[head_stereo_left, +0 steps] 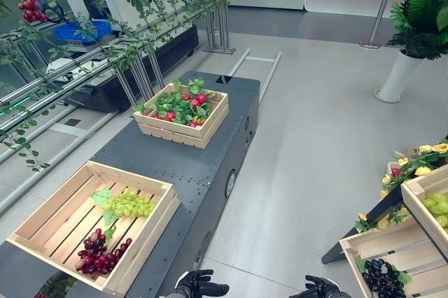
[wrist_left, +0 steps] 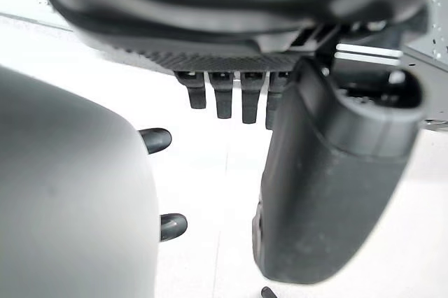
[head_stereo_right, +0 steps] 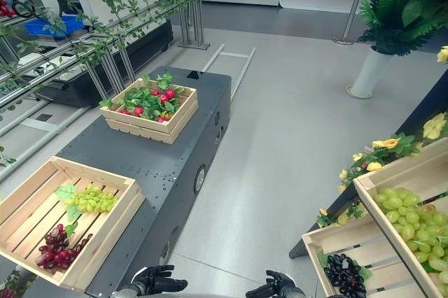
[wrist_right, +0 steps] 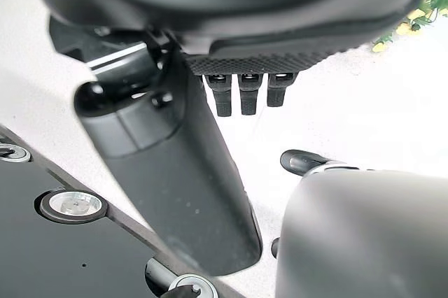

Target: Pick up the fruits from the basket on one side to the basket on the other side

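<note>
A wooden crate (head_stereo_left: 150,231) at the near left of the dark table (head_stereo_left: 210,165) holds a bunch of green grapes (head_stereo_left: 129,205) and a dark red bunch (head_stereo_left: 98,252). On my right, a lower crate (head_stereo_left: 364,238) holds dark grapes (head_stereo_left: 383,275), and a higher crate (head_stereo_left: 420,189) holds green grapes (head_stereo_right: 409,221). My left hand (head_stereo_left: 199,285) and right hand (head_stereo_left: 322,287) hang low over the floor between the two sides. Each is open and holds nothing, as the left hand (wrist_left: 329,186) and right hand (wrist_right: 189,186) show in their wrist views.
A second crate (head_stereo_left: 183,105) of red fruit and leaves stands at the table's far end. A metal rack with vines and red berries (head_stereo_left: 84,39) runs along the left. Yellow flowers (head_stereo_left: 420,165) trim the right stand. A potted plant (head_stereo_left: 402,67) stands far right.
</note>
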`<state>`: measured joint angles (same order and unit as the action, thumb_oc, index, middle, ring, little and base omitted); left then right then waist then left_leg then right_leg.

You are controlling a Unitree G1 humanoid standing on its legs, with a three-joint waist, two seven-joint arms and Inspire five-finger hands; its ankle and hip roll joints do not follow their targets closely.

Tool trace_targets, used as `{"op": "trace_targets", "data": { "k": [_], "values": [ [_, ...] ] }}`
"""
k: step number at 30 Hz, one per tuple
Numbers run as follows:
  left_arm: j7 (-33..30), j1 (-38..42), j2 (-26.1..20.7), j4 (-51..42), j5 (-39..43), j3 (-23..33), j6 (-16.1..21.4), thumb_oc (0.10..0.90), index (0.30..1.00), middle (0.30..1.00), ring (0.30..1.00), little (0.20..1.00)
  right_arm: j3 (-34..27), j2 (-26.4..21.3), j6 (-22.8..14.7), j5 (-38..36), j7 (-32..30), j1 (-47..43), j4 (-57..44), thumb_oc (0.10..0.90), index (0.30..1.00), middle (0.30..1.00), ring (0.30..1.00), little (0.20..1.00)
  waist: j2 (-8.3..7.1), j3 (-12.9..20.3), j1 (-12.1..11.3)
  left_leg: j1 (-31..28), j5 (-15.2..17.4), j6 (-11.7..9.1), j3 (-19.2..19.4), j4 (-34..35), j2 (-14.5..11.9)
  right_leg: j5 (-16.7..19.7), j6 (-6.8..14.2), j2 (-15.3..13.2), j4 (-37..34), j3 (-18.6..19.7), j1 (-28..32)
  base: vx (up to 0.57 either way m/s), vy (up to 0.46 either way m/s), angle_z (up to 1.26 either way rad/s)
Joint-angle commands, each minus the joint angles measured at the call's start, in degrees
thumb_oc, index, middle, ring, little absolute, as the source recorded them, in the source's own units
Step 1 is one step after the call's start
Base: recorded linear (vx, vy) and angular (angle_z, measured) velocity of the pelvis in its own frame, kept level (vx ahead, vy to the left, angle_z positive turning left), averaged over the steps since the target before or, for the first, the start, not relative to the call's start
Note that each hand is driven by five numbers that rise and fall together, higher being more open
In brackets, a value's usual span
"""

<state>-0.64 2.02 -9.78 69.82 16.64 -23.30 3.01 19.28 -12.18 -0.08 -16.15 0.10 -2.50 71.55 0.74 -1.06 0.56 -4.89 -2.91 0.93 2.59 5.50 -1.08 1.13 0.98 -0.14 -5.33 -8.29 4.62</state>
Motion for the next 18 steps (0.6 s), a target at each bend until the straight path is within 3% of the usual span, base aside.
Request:
{"op": "trace_targets", "data": {
  "k": [1,18],
  "values": [
    [0.2,2.1,2.0,3.2,-0.5,-1.8,2.7,0.8,0.9,0.9,0.9,0.9,2.8,2.8,-1.3,1.3,0.2,-2.2,2.1,0.8,0.9,0.9,0.9,0.9,-1.35,-1.7,-1.2,-2.2,5.6,2.2,0.9,-0.5,3.4,-0.2,0.6,-0.6,0.3,1.4,1.4,0.0,0.0,0.0],
    [-0.2,2.3,1.8,3.4,-3.0,-2.1,2.6,0.8,0.9,0.9,0.9,0.9,3.0,3.0,-1.7,1.1,0.6,-2.6,3.2,0.8,0.9,0.9,0.9,0.9,-1.08,-1.6,-1.4,-2.4,5.5,2.2,0.7,-0.5,3.5,-0.2,0.6,-0.8,0.3,1.0,1.7,0.0,0.0,0.0]
  ]
}}
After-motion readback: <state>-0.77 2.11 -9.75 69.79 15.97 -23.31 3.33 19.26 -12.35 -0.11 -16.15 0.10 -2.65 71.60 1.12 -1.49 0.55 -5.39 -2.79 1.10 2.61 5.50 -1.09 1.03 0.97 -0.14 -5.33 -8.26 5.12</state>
